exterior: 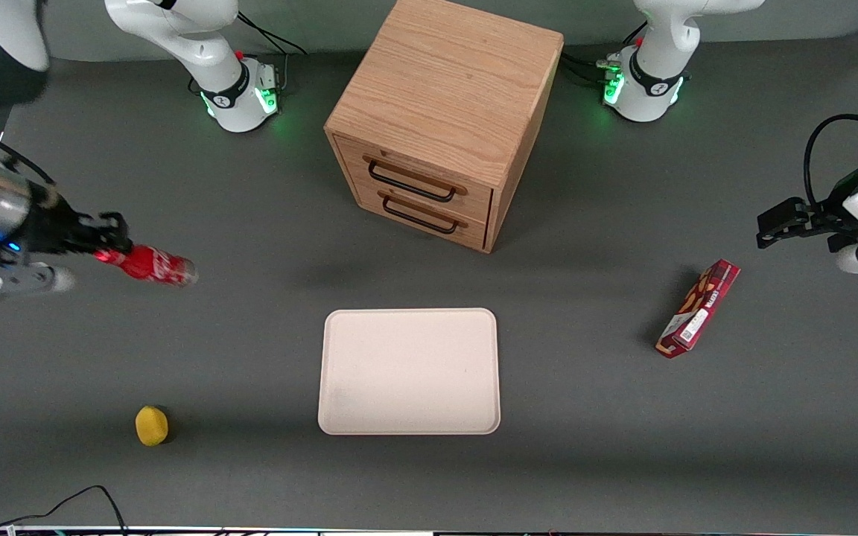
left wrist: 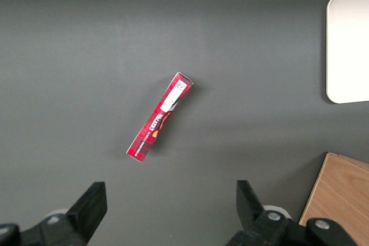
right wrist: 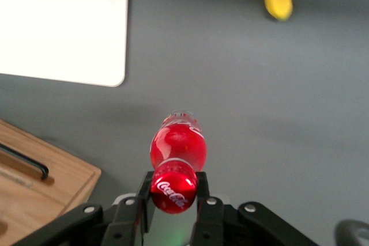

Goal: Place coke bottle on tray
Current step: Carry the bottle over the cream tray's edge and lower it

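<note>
My right gripper [exterior: 106, 249] is at the working arm's end of the table, shut on the red cap end of the coke bottle [exterior: 152, 265]. It holds the bottle in the air, hanging nearly upright with its clear base pointing down toward the table. In the right wrist view the red cap [right wrist: 173, 187] sits clamped between the two black fingers [right wrist: 145, 191], and the bottle's body [right wrist: 179, 142] points away from the camera. The cream-beige tray [exterior: 409, 371] lies flat near the front camera, in front of the drawer cabinet, with nothing on it. It also shows in the right wrist view [right wrist: 63, 27].
The wooden drawer cabinet [exterior: 440, 112] with two black handles stands at the table's middle, farther from the front camera than the tray. A yellow lemon-like object [exterior: 151, 425] lies near the front edge at the working arm's end. A red snack box [exterior: 698, 307] lies toward the parked arm's end.
</note>
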You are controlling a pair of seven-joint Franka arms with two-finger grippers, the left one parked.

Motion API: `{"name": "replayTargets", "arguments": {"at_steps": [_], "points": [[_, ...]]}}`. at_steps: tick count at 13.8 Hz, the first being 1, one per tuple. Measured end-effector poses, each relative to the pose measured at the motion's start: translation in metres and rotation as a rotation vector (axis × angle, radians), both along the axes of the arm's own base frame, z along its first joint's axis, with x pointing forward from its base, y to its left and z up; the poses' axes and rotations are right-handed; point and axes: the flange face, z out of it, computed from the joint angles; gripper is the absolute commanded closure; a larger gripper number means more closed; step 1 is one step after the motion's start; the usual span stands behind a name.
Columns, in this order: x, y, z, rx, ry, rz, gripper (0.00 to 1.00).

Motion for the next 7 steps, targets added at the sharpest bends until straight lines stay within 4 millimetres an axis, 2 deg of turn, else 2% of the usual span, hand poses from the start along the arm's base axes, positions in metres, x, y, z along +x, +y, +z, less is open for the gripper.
{"name": "replayTargets", "arguments": {"at_steps": [2,5,7], "points": [[0.024,0.047,-0.033,0.021,-0.049,0.053,1.00],[0.049,0.121,-0.091,0.051,-0.124,0.057,1.00],[0.065,0.154,-0.137,0.060,-0.179,0.039,1.00]]}}
